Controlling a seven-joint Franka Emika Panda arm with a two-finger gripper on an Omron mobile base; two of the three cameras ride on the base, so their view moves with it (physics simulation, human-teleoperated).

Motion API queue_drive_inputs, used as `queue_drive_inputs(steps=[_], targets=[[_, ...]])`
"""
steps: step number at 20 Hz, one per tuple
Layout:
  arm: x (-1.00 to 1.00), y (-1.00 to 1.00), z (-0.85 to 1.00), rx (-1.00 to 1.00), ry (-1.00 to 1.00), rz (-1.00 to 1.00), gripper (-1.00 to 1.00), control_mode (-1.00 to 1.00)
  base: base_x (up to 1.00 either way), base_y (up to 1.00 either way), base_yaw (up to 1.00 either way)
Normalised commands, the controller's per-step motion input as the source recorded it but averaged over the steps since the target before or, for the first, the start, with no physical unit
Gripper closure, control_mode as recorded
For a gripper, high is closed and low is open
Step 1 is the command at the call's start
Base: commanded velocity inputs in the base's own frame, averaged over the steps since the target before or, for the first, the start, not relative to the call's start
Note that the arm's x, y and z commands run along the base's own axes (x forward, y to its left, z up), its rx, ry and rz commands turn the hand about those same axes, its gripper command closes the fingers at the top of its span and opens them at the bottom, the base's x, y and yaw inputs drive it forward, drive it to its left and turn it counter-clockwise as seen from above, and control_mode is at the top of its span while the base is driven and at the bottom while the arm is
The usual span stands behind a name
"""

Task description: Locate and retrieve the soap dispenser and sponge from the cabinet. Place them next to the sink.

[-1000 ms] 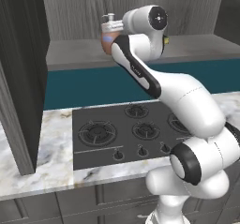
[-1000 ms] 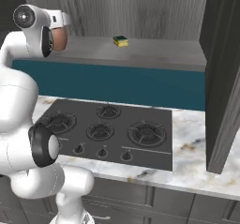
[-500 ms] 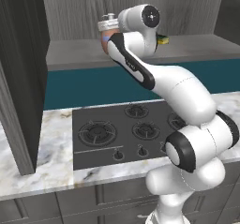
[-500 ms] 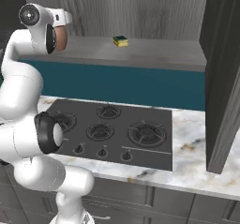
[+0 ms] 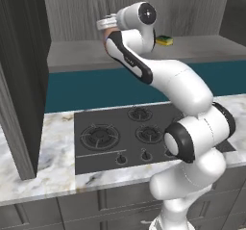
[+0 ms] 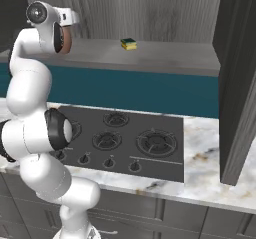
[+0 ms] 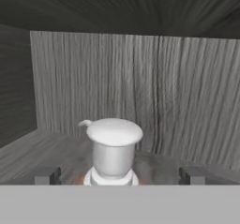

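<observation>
The soap dispenser (image 6: 64, 39), a reddish-brown bottle with a white pump top (image 7: 114, 143), stands at the left of the cabinet shelf (image 5: 77, 55). My gripper (image 7: 119, 176) is open, with one dark fingertip (image 7: 47, 175) on each side of the bottle's neck, just below the pump. In the left base view my wrist hides most of the soap dispenser (image 5: 107, 28). The yellow and green sponge (image 5: 164, 40) (image 6: 129, 44) lies flat further right on the same shelf, apart from the hand. The sink is out of view.
A black stovetop (image 5: 134, 133) with several burners is set into the marble counter (image 6: 210, 173) below the shelf. Dark cabinet side panels (image 5: 19, 80) (image 6: 237, 83) flank the opening. A teal backsplash (image 6: 150, 90) runs behind the stove.
My wrist has edged in toward the soap dispenser and the elbow has risen. The bottle and sponge have not moved, and the jaws have stayed wide.
</observation>
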Motion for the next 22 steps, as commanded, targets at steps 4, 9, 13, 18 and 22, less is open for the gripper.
queue_drive_inputs(steps=[4, 9, 13, 18, 22], targets=[[0.31, 0.09, -0.02, 0.0, 0.04, 0.0, -1.0, -1.0, 0.0, 0.0, 0.0], [0.28, 0.1, -0.05, 0.0, 0.04, 0.0, -1.0, -1.0, 0.0, 0.0, 0.0], [0.15, 0.05, -0.08, 0.0, 0.0, 0.0, -1.0, -1.0, 0.0, 0.0, 0.0], [0.0, 0.01, -0.15, 0.01, 0.0, -0.01, 1.0, -1.0, 0.0, 0.0, 0.0], [-0.12, 0.0, -0.1, 0.01, 0.01, -0.02, 1.0, -1.0, 0.0, 0.0, 0.0]])
